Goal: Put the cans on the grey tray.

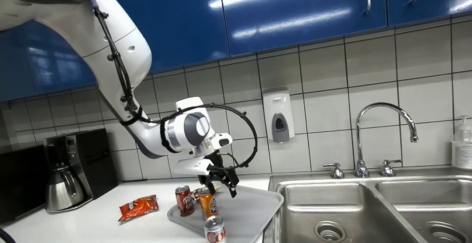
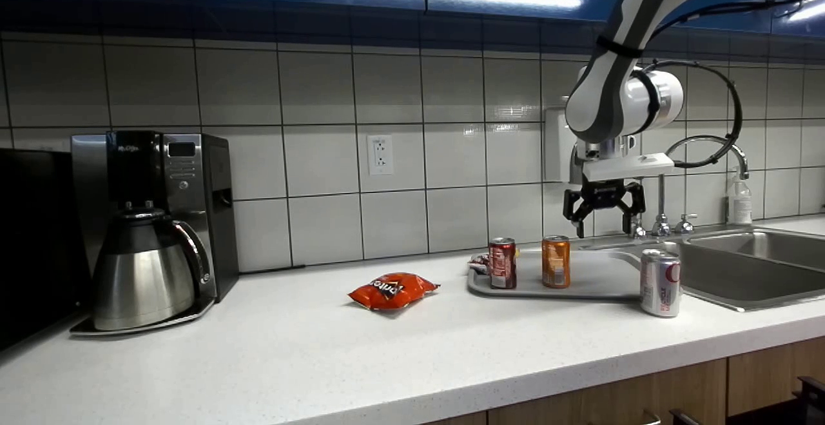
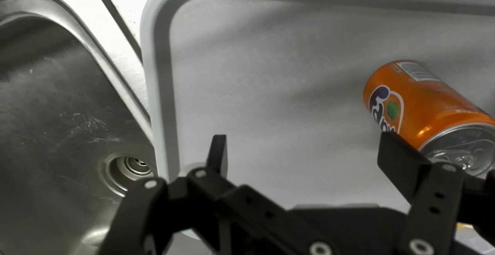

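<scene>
Nearest me, the silver can (image 2: 660,283), upright on the bench (image 2: 387,367), just beside the near rim of the tray (image 2: 606,270). Next, an orange packet (image 2: 393,291) on the bench, apart from the tray. On the tray, upright, a gap between them: the orange can (image 2: 555,262) and the red can (image 2: 503,262); behind the red one, a crinkled packet (image 2: 478,264), partly hidden. Over the tray hangs the end effector (image 2: 604,226), fingers spread, pointing down; one tip near the orange can's top, contact I can't tell. Beside the tray, steel sink (image 1: 324,208), tap (image 1: 358,139) behind it; then tiled wall (image 1: 376,62), soap dispenser (image 1: 278,110), blue cupboards (image 1: 302,18) overhead.
</scene>
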Available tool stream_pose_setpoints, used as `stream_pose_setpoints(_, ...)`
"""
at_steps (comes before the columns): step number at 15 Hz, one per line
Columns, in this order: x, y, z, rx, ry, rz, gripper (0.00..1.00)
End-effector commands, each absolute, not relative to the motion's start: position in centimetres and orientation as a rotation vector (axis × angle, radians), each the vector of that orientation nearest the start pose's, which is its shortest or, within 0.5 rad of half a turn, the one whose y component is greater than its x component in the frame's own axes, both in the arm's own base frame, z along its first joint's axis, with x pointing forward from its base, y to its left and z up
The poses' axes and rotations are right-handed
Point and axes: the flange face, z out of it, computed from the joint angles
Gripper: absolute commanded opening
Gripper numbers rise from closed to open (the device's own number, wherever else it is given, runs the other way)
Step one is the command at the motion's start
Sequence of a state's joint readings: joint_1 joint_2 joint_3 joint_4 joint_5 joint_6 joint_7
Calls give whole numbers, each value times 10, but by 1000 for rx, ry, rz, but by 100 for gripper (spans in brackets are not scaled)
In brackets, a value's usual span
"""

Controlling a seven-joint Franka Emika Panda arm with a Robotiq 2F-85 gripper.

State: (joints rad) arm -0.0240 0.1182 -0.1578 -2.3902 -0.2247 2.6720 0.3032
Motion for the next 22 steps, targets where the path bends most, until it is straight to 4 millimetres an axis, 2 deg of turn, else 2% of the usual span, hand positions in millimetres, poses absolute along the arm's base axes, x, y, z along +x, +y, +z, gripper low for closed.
stream_pose_setpoints(1,500,-96,280,-3227,469,-275,100)
stream_pose_setpoints(9,480,-105,262,-3225,507,-201,100)
stream_pose_setpoints(22,459,-105,245,-3219,517,-133,100)
